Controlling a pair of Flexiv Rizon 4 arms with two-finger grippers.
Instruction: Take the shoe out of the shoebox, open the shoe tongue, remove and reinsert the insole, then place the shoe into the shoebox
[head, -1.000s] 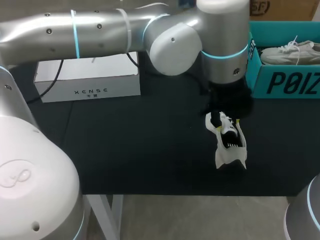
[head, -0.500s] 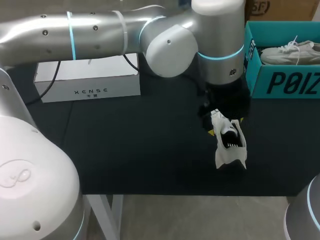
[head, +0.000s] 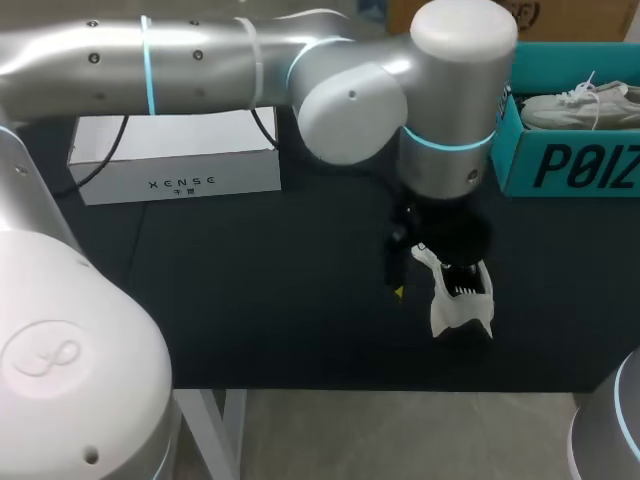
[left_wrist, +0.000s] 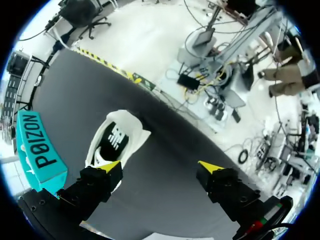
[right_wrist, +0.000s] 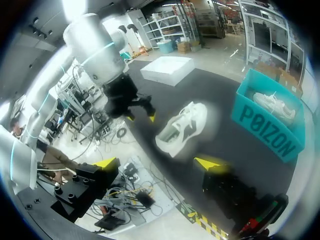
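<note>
The black table (head: 250, 300) carries a teal shoebox (head: 570, 165) at its far right corner, with one white sneaker (head: 575, 105) lying inside. A white carton (head: 175, 160) sits well apart on the left. The shoe I'm working on (head: 462, 300) is out on the table near the front edge, its dark opening facing up.

My left pincer (left_wrist: 161, 166) hangs over it with its fingers spread wide and nothing between them; one yellow tip is just beside the shoe's rim. My right pincer (right_wrist: 157, 162) is also spread and empty, well back from the shoe.

I judge the shoe light, with a soft upper that will buckle. I'd pinch the firmer heel collar or a sidewall. The insole should be thin and floppy, so I'd take it by its edge.
</note>
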